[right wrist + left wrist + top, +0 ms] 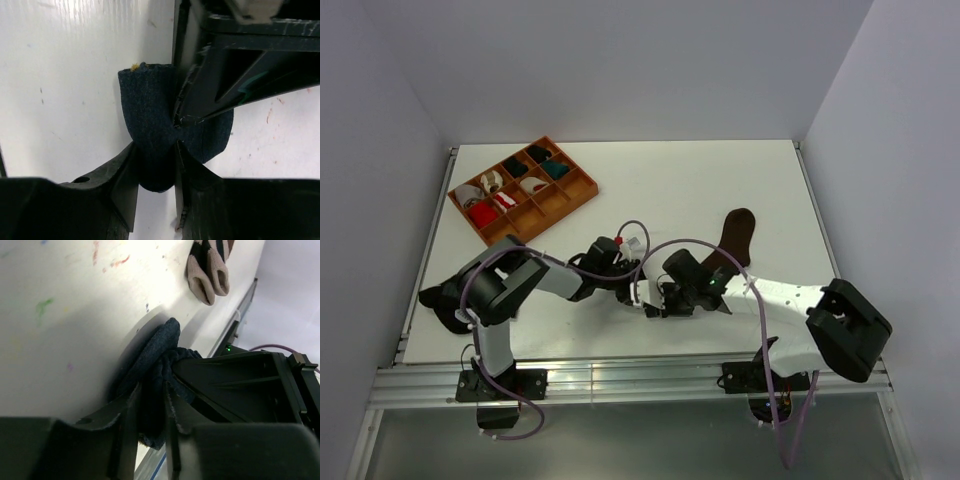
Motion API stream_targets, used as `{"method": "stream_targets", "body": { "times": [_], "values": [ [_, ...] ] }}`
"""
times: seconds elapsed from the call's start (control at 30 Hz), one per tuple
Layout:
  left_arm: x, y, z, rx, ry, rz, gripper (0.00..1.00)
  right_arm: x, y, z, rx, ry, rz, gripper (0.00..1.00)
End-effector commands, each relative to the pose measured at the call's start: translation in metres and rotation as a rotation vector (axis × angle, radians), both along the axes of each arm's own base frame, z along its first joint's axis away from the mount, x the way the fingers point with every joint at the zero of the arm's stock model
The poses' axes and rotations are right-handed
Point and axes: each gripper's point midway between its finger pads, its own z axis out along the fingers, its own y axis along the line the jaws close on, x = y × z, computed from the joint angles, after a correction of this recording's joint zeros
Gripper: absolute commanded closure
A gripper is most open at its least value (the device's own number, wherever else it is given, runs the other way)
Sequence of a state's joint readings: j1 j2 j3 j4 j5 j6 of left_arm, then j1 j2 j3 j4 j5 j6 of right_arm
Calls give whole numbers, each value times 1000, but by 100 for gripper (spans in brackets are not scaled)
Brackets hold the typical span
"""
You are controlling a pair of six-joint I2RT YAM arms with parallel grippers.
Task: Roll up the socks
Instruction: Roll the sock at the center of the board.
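Observation:
The dark navy sock [150, 110] is bunched into a fold just above the white table, and both grippers pinch it. My right gripper [156, 157] is shut on its lower fold. My left gripper [150, 405] is shut on the same sock [157, 355] from the opposite side, and its fingers [200, 100] show in the right wrist view. In the top view the two grippers [625, 270] [665, 298] meet at the front middle and hide the navy sock. The brown sock [735, 235] lies flat behind the right arm. A tan, dark-striped sock end [207, 270] lies beyond.
An orange divided tray [543, 215] with small red, white, teal and black bundles stands at the back left. The table's front rail [620, 375] runs close in front of the grippers. Grey walls enclose the table on three sides.

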State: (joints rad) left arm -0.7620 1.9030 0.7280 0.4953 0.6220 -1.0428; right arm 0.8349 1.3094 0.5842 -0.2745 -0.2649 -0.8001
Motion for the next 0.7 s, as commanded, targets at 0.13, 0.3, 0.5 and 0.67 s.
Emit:
{"method": "stream_targets", "body": {
  "times": [0.13, 0.3, 0.5, 0.67],
  "values": [
    [-12, 45, -35, 221, -20, 112, 58, -6, 2, -1, -17, 208, -13, 78],
    [-3, 48, -21, 198, -106, 144, 53, -6, -6, -7, -58, 314, -35, 79],
    [10, 62, -10, 211, -219, 224, 50, 0, -10, -9, -72, 428, -59, 80],
    [15, 70, 8, 181, -314, 266, 49, 3, -13, -16, -108, 517, -82, 80]
  ]
}}
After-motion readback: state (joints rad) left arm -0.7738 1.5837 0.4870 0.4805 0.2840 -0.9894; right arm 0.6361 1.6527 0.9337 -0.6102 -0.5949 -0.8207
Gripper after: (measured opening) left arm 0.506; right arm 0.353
